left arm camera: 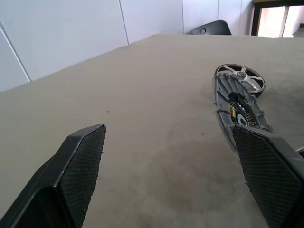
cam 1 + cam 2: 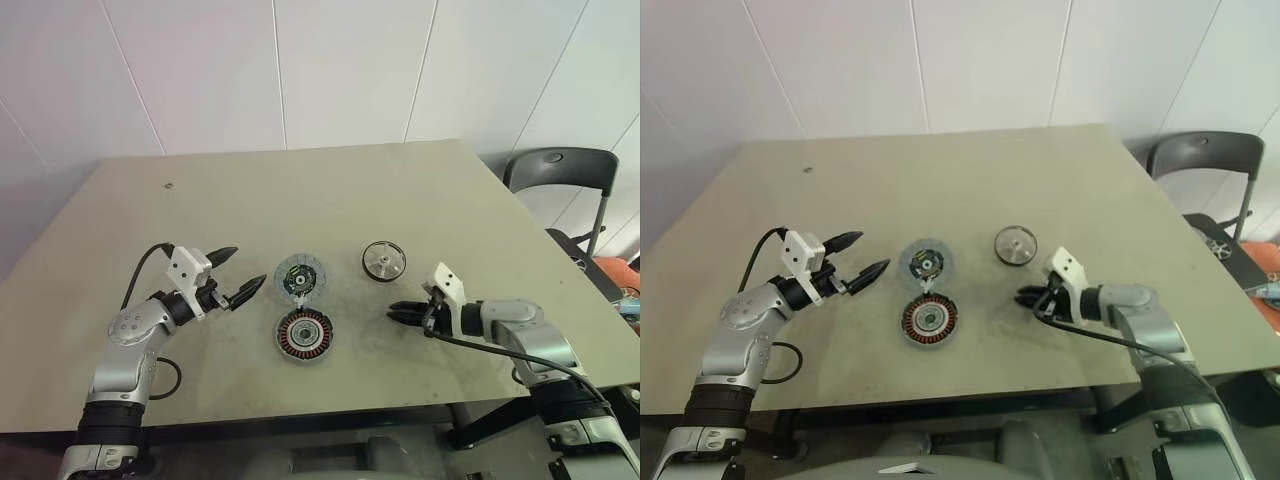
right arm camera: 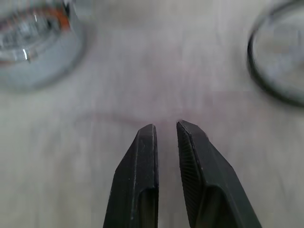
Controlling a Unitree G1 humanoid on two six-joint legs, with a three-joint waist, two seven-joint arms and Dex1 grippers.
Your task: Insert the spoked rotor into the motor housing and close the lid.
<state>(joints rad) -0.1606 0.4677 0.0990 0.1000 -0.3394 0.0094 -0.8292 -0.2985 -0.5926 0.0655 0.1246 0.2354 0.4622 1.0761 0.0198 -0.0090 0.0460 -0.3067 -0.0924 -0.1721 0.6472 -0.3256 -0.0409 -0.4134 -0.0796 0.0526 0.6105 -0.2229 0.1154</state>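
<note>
Left eye view tells us nothing is assembled: spoked rotor (image 2: 384, 261) lies apart from the motor housing (image 2: 303, 336) and its hinged open lid (image 2: 301, 275) on the counter (image 2: 330, 190), left end effector (image 2: 235, 278) spread empty, right end effector (image 2: 396, 313) nearly clenched on nothing.

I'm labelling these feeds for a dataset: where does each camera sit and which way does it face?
Left and right eye: on the head, looking forward and down over the table at both arms, the lid, housing and rotor.
Left wrist: along the open left tool toward lid and rotor.
Right wrist: along the nearly shut right tool, between housing and rotor.
Both wrist views share the rotor.
</note>
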